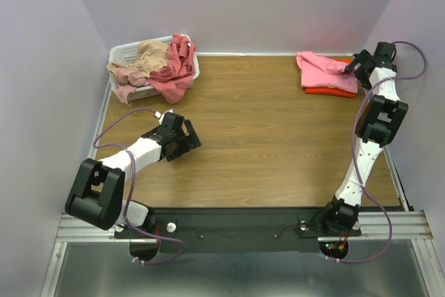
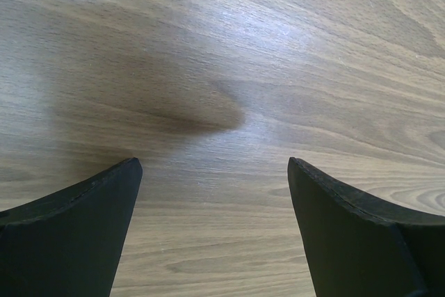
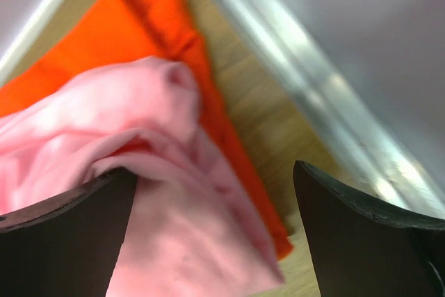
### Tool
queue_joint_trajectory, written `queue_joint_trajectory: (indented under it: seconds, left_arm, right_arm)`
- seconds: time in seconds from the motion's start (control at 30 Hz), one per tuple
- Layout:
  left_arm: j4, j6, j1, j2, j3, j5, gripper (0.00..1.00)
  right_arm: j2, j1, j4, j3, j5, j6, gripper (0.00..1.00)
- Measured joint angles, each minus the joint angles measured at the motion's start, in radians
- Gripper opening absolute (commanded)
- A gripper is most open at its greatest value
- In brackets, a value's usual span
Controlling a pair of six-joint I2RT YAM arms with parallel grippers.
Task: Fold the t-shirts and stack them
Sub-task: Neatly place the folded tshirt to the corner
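A folded pink t-shirt (image 1: pixel 321 69) lies on a folded orange t-shirt (image 1: pixel 332 91) at the table's back right. In the right wrist view the pink t-shirt (image 3: pixel 160 193) covers most of the orange t-shirt (image 3: pixel 97 39). My right gripper (image 1: pixel 352 65) is open over the stack's right edge; in the right wrist view the gripper (image 3: pixel 212 193) has pink cloth between its jaws, left finger touching a fold. Dusty rose and tan t-shirts (image 1: pixel 163 67) lie heaped in the basket. My left gripper (image 1: pixel 186 138) is open and empty over bare wood, as the left wrist view (image 2: pixel 214 168) shows.
A white laundry basket (image 1: pixel 125 52) stands at the back left, cloth hanging over its front. A metal rail (image 3: pixel 299 81) runs close behind the stack along the table's back edge. Purple walls enclose the wooden table (image 1: pixel 257 144).
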Motion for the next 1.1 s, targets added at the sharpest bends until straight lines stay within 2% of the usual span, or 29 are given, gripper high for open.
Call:
queue_joint_trajectory:
  seconds: [0.1, 0.2, 0.37, 0.6, 0.83, 0.9, 0.93, 1.1]
  left_arm:
    - [0.006, 0.002, 0.0, 0.012, 0.002, 0.01, 0.98]
    - [0.018, 0.003, 0.0, 0.021, 0.007, 0.026, 0.98]
    - [0.023, 0.003, 0.0, 0.021, 0.007, 0.036, 0.98]
    - [0.025, 0.003, 0.0, 0.021, 0.007, 0.04, 0.98]
    - [0.029, 0.003, 0.0, 0.021, 0.007, 0.041, 0.98]
    - [0.029, 0.004, 0.0, 0.021, 0.007, 0.042, 0.98]
    - [0.029, 0.004, 0.0, 0.021, 0.007, 0.043, 0.98]
    - [0.028, 0.008, 0.0, 0.006, 0.007, 0.044, 0.98]
  right_arm:
    - [0.0, -0.005, 0.003, 0.005, -0.112, 0.0, 1.0]
    - [-0.002, -0.007, 0.003, 0.003, -0.145, -0.002, 1.0]
    - [-0.04, -0.01, -0.006, -0.025, -0.121, -0.008, 1.0]
    - [-0.175, -0.019, -0.01, -0.101, -0.023, -0.047, 1.0]
    - [-0.303, -0.009, -0.002, -0.182, -0.047, -0.114, 0.97]
    - [-0.312, 0.011, 0.001, -0.198, -0.044, -0.13, 0.92]
    - [-0.314, 0.039, 0.003, -0.211, -0.039, -0.139, 0.86]
    - [-0.274, 0.143, -0.003, -0.214, -0.042, -0.14, 0.83]
